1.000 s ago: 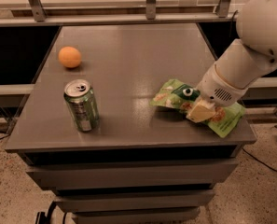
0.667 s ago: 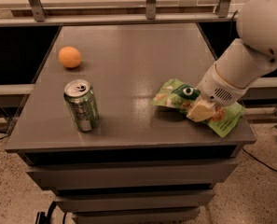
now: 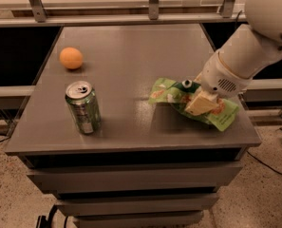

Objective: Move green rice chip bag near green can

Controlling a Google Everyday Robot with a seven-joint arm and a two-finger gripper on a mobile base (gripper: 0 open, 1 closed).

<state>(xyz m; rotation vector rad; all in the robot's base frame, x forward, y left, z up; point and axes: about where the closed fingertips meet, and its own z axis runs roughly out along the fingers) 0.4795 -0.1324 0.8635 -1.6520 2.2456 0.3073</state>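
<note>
The green rice chip bag (image 3: 223, 115) is held crumpled just above the right side of the grey table (image 3: 131, 80), near its front right corner. My gripper (image 3: 197, 101) comes down from the white arm at the right and is on the bag's middle, shut on it, with the bag bunched around a cream fingertip (image 3: 201, 103). The bag is just off the table. The green can (image 3: 83, 107) stands upright at the front left, well apart from the bag.
A round orange fruit (image 3: 71, 58) sits at the back left of the table. A rail with metal posts (image 3: 152, 1) runs behind the table. Drawers sit below the front edge, and a cable lies on the floor at the right.
</note>
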